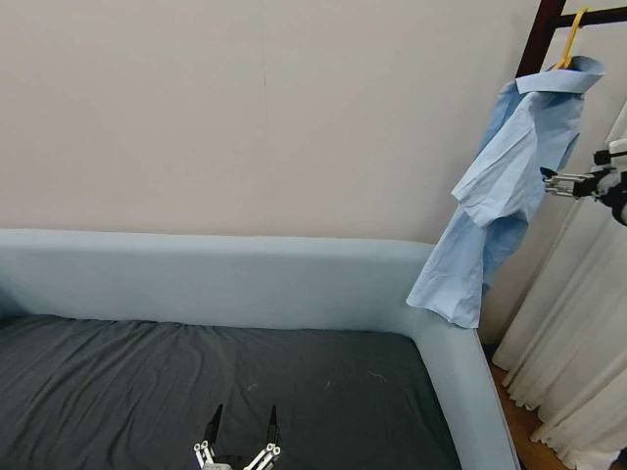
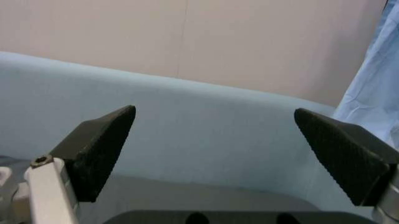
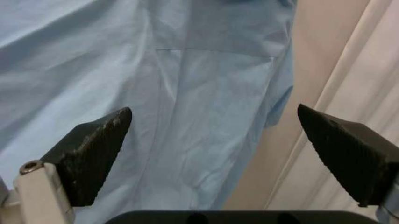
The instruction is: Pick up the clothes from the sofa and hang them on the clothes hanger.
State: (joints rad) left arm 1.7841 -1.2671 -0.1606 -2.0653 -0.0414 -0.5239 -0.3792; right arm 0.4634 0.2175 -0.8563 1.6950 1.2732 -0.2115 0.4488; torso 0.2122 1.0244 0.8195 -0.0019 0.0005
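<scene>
Shirt (image 1: 509,166) on hanger (image 1: 571,41) — probably light, limp, best pinched at collar; right gripper (image 1: 545,177) beside it gapes empty, left gripper (image 1: 245,412) likewise, well below

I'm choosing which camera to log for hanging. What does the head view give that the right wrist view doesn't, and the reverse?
Head view: the sofa, the yellow hanger carrying the blue shirt, and the left gripper open over the dark seat. Right wrist view: a close look at the shirt's seams between the open fingers of the right gripper. Shared: the blue shirt, the pale curtain, the right gripper.
</scene>
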